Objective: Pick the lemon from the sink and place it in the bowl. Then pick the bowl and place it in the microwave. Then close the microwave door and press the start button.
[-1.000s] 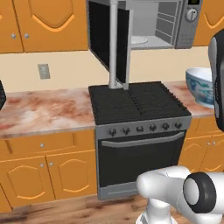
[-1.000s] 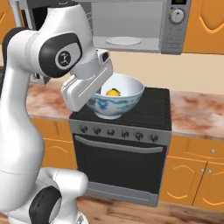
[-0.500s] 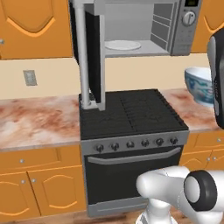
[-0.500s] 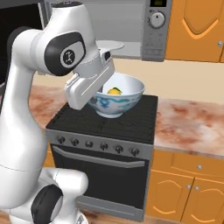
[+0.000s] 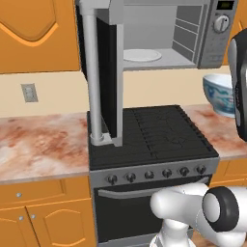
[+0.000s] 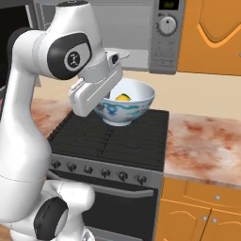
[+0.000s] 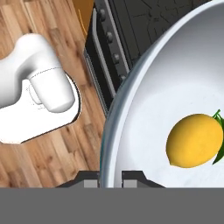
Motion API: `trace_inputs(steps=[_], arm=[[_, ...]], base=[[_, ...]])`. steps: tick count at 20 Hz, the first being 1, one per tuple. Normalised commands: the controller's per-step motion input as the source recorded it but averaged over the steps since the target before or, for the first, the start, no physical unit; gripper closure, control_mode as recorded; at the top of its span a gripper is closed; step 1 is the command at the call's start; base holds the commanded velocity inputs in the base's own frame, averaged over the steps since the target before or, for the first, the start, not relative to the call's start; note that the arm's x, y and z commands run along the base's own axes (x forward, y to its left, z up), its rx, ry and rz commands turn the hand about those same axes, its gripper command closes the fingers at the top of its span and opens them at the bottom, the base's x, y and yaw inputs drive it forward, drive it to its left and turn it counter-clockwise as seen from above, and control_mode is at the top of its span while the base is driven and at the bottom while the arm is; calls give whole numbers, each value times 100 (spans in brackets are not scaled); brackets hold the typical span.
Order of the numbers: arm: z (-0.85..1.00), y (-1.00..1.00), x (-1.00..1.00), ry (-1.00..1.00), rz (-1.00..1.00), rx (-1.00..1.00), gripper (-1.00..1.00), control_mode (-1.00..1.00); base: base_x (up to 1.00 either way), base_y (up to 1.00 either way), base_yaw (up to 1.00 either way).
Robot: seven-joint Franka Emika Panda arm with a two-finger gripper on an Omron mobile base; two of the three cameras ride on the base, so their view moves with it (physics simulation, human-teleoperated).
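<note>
One bowl [image 6: 126, 104], one lemon [image 7: 194, 141], one microwave [image 5: 169, 34]

The robot's arm [image 6: 33, 117] is built of smooth, glossy white rounded shells with no cables or screws showing. Dark grey to black round caps mark its joints; one cap [image 6: 73, 57] carries a small white emblem. Just behind the end effector sits a boxy white hand block [image 6: 94, 89] with squared edges. The base [image 5: 193, 212] shows a bulbous white shell and a grey disc joint ringed in black.
</note>
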Motion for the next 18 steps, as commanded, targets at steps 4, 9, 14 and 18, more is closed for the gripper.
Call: trace_inputs(steps=[4, 9, 14, 18], arm=[[0, 0, 0, 0, 0, 0, 100, 100], [0, 0, 0, 0, 0, 0, 100, 100], [8, 32, 17, -16, 9, -2, 100, -100], [32, 61, 65, -21, 19, -2, 100, -100]], base=[[33, -8, 0], [22, -2, 0], [3, 0, 0], [0, 0, 0]])
